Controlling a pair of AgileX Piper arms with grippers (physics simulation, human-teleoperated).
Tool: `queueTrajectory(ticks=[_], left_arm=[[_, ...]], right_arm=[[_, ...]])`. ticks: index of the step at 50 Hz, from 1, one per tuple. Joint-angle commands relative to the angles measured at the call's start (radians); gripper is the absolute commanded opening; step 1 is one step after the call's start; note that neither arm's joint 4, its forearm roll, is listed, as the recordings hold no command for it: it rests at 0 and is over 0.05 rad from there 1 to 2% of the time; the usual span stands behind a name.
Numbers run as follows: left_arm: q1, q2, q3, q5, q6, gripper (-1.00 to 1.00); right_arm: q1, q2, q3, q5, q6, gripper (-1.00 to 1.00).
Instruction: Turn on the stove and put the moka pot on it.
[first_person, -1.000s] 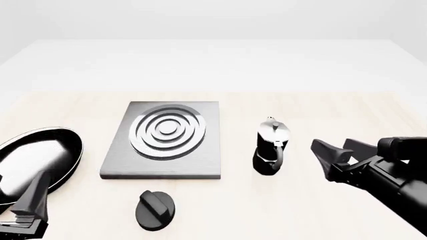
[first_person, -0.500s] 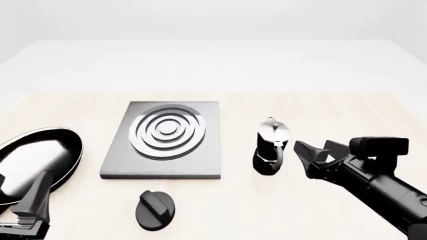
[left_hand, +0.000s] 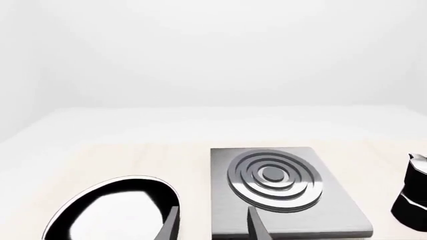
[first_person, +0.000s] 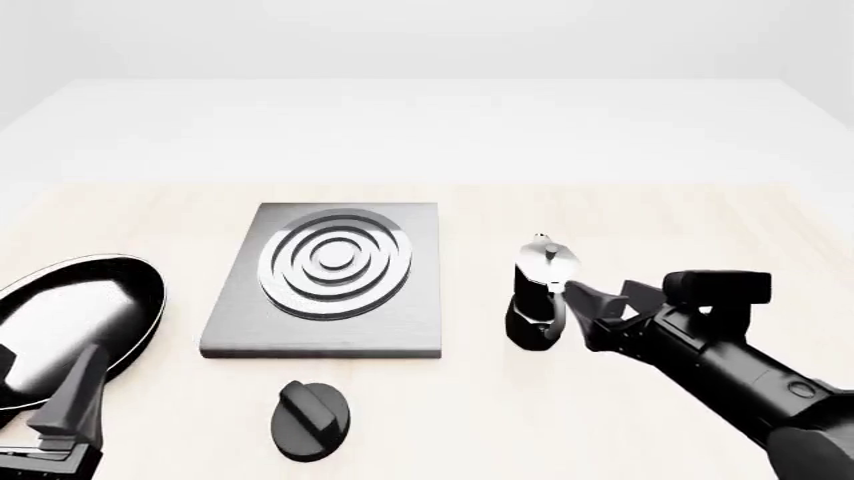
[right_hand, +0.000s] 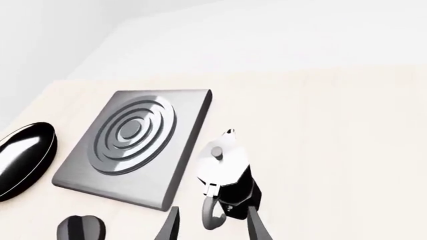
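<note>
The stove is a flat grey plate (first_person: 327, 285) with raised silver rings, and its black round knob (first_person: 310, 420) sits apart in front of it. The moka pot (first_person: 541, 295), black below and silver on top, stands upright on the table right of the plate. My right gripper (first_person: 594, 312) is open and close to the pot's right side. In the right wrist view its fingers (right_hand: 172, 225) flank the pot's curved handle (right_hand: 212, 215) without closing on it. My left gripper (first_person: 83, 365) is open and empty at the near left, over the pan's edge.
A shiny black frying pan (first_person: 67, 325) lies left of the stove plate (left_hand: 280, 185) and also shows in the left wrist view (left_hand: 113, 210). The light wooden tabletop (first_person: 694, 230) runs back to a white surface behind it.
My right gripper has moved left across the table, from well right of the moka pot to right beside its handle. The left arm has barely moved.
</note>
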Motion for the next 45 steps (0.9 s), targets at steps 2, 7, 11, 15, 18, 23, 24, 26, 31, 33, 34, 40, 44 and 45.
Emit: queueTrajectory(ticks=[2,7,11,15,18,23,24,26,31,33,34,40,44,45], left_arm=[[0.001,0.000,0.000,-0.003,-0.007,1.00],[0.001,0.000,0.000,-0.002,-0.009,1.00],[0.000,0.000,0.001,-0.002,-0.011,1.00],[-0.002,0.000,0.000,0.000,-0.013,1.00],[-0.003,0.000,0.002,-0.001,-0.013,1.00],[-0.006,0.000,0.002,-0.001,-0.013,1.00],[-0.007,0.000,0.001,0.000,-0.012,1.00],[-0.008,0.000,0.002,-0.001,-0.011,1.00],[-0.009,0.000,0.003,0.000,-0.010,1.00],[-0.009,0.000,0.003,0.001,-0.009,1.00],[-0.009,0.000,0.003,0.001,-0.009,1.00],[-0.012,0.000,0.003,0.002,-0.008,1.00],[-0.013,0.000,0.004,0.002,-0.008,1.00],[-0.013,0.000,0.004,0.002,-0.008,1.00]], right_arm=[[0.010,0.067,-0.010,-0.048,0.008,1.00],[0.013,0.095,-0.018,-0.058,0.001,1.00],[0.017,0.118,-0.017,-0.075,0.004,1.00],[0.021,0.138,-0.012,-0.091,0.010,1.00],[0.024,0.150,-0.008,-0.102,0.017,1.00],[0.043,0.174,-0.011,-0.117,0.027,1.00],[0.046,0.179,-0.010,-0.123,0.028,1.00],[0.048,0.198,-0.008,-0.139,0.024,1.00],[0.054,0.221,-0.009,-0.158,0.030,1.00],[0.057,0.228,-0.010,-0.165,0.032,1.00],[0.058,0.232,-0.010,-0.169,0.033,1.00],[0.066,0.259,-0.019,-0.187,0.034,1.00],[0.064,0.274,-0.023,-0.198,0.032,1.00],[0.063,0.279,-0.024,-0.201,0.032,1.00]])
